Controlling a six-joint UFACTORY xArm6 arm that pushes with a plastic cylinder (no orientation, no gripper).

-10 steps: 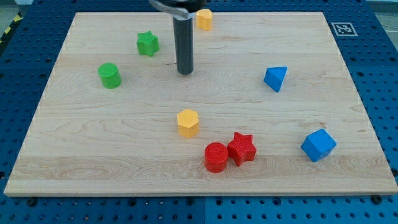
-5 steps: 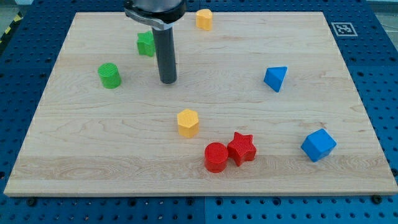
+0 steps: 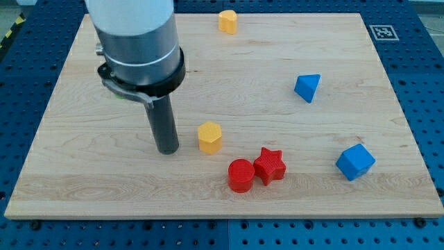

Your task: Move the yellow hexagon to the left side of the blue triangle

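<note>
The wooden worktop is seen from above its bottom edge. The yellow hexagon is found near the worktop's middle, somewhat toward the bottom edge. My tip is set down just to the left of the hexagon, near it but with a narrow gap between them. No gripper is carried by the arm, only the rod. The blue triangle is placed well apart, toward the right edge and higher up. A red cylinder and a red star are seen touching each other, below and to the right of the hexagon. A blue cube is located near the bottom right corner. A second yellow block is seen by the top edge.
</note>
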